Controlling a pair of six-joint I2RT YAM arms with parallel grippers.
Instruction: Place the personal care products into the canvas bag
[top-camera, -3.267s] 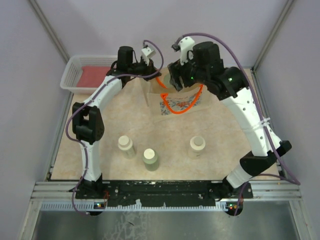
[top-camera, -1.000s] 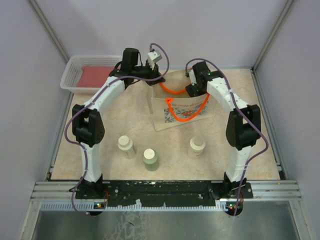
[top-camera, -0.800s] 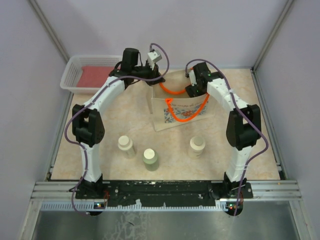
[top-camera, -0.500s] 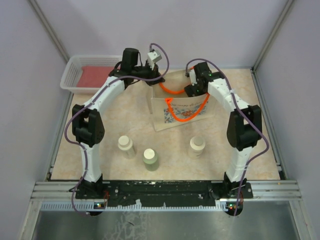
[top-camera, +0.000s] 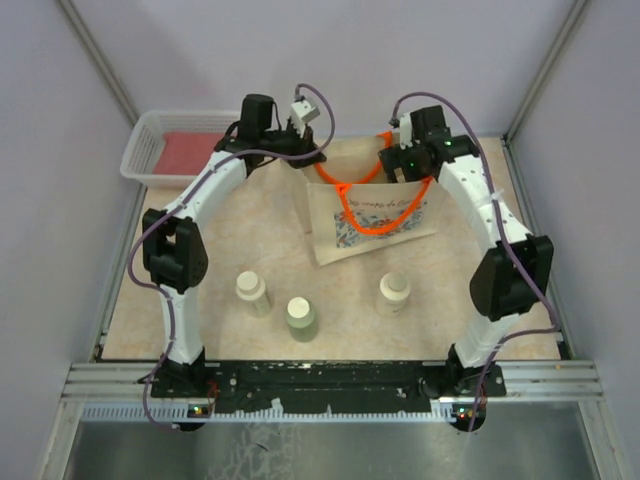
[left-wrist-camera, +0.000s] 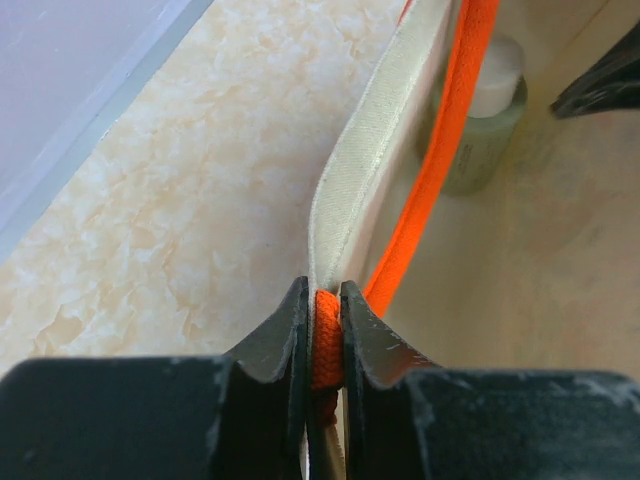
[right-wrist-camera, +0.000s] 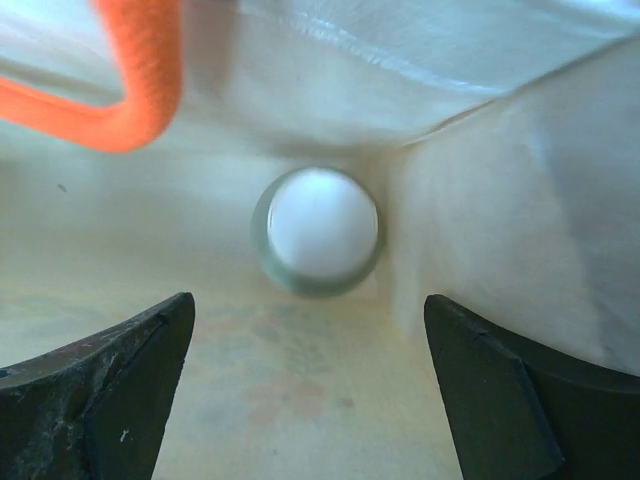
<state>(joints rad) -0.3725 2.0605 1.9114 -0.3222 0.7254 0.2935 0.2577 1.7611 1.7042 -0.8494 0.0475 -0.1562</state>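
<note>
The canvas bag (top-camera: 372, 218) stands at the back middle of the table, orange handles (top-camera: 375, 222) draped over its floral front. My left gripper (top-camera: 304, 157) is shut on an orange handle (left-wrist-camera: 322, 352) at the bag's left rim (left-wrist-camera: 372, 160). My right gripper (top-camera: 398, 166) is open and empty over the bag's mouth. One pale green bottle stands inside the bag, in the left wrist view (left-wrist-camera: 482, 125) and, cap up, in the right wrist view (right-wrist-camera: 317, 230) between the open fingers (right-wrist-camera: 130, 370). On the table stand a cream bottle (top-camera: 251, 291), a green bottle (top-camera: 300, 316) and another cream bottle (top-camera: 394, 291).
A white mesh basket (top-camera: 140, 152) holding a red flat item (top-camera: 192, 150) sits at the back left corner. Metal frame posts rise at both back corners. The black rail with the arm bases runs along the near edge.
My right gripper has come down to the bag's mouth and to the right, with the green bottle inside. The bag has shifted a little right. The left gripper still holds the handle.
</note>
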